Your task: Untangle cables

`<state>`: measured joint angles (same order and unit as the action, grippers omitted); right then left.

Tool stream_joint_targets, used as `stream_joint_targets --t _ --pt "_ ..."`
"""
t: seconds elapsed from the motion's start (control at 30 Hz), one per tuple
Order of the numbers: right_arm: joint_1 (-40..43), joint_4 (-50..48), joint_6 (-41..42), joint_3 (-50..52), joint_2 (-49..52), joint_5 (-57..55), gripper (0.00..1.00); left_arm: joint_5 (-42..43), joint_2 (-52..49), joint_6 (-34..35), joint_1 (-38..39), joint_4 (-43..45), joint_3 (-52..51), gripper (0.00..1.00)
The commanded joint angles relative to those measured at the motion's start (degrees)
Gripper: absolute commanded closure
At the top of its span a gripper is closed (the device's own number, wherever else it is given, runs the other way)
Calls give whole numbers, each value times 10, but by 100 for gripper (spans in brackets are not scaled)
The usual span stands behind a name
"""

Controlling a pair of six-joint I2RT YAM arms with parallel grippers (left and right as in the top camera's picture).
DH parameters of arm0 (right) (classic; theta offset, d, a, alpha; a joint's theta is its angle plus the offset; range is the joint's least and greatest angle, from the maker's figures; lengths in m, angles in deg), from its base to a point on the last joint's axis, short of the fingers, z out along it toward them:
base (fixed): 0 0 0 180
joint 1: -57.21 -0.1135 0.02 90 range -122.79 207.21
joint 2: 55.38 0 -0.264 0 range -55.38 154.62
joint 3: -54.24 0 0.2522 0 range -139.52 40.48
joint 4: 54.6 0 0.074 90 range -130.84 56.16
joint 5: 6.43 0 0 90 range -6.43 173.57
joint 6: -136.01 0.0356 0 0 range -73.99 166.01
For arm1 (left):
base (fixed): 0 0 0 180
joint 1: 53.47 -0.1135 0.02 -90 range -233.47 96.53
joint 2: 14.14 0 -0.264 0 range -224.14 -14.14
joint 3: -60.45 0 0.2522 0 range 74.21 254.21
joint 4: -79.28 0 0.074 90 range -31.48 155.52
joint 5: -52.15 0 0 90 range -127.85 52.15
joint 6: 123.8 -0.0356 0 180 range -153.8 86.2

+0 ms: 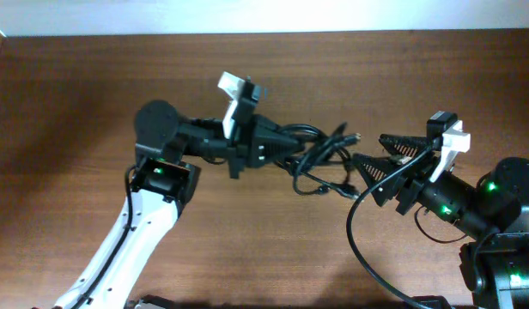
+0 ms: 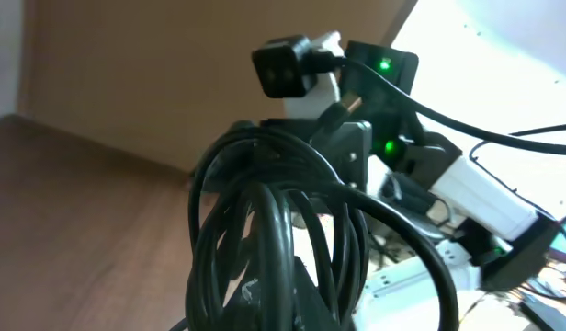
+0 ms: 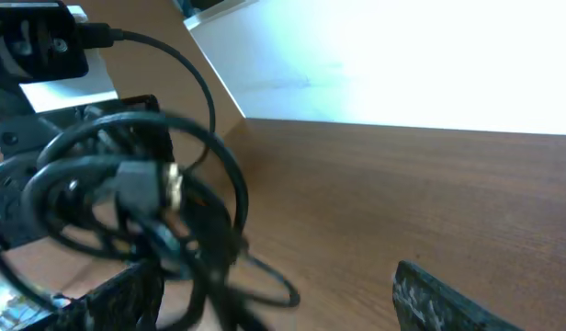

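Note:
The cables are a tangle of thin black loops hanging above the table's middle, between my two grippers. My left gripper points right and is shut on the left side of the bundle. In the left wrist view the loops drape over and around its dark fingers. My right gripper is open, its tips just right of the tangle. In the right wrist view the cables, with a gold-tipped plug, hang by the left finger, and the wide-open jaws hold nothing.
The brown wooden table spreads all around. A thicker black wire runs from the right arm down to the front edge. The left arm's white link crosses the front left.

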<state>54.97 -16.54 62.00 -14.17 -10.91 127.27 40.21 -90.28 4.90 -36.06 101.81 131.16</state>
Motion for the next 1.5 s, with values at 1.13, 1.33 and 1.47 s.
stream_joint_targets --t 1.13,1.33,1.47 --pt "65 -104 -203 -5 76 422 23 92 -4 -157 53 128 11 100" --pt "64 -125 -200 -5 101 452 96 91 -4 -165 81 130 11 100" --pt "63 -125 -200 -5 101 452 89 70 -4 -165 81 130 11 100"
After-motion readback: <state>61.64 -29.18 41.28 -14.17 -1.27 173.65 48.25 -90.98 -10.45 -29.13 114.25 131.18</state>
